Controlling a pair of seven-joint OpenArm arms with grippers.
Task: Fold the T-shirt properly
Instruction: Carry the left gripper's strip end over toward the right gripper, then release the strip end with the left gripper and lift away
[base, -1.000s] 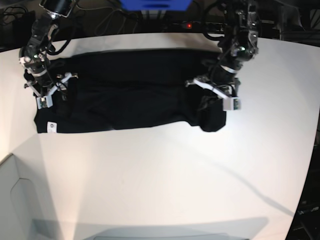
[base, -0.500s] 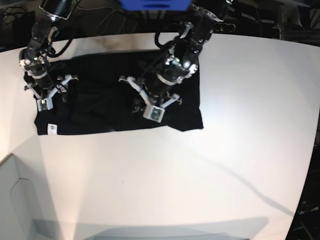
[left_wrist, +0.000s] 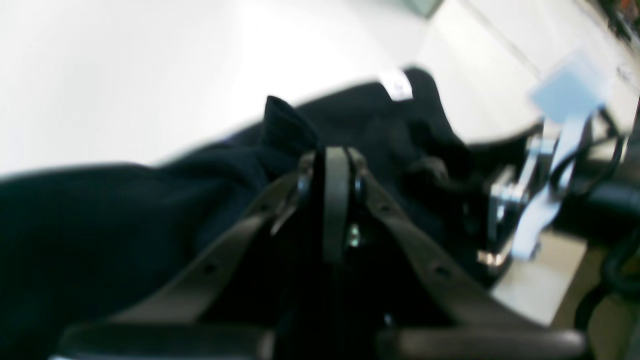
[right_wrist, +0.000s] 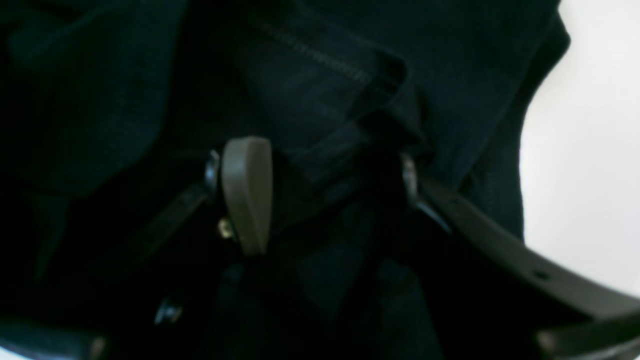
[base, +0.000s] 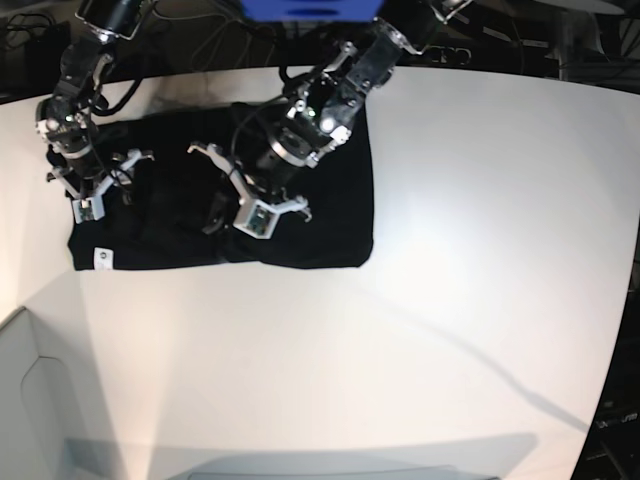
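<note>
across the white bench (base: 480, 300) the t-shirt (base: 330, 200) lies as a narrowed black band, so the fold looks partly made. the left gripper (base: 225, 210) carries one end over toward the middle, jaws pressed together, pinching fabric. the right gripper (base: 85, 190) rests at the far end with jaws spread, cloth bunched between them. final laying and smoothing remain.

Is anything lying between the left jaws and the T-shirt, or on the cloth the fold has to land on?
Nothing visible: the left gripper is shut on the T-shirt, and only the right gripper sits on the far end.
</note>
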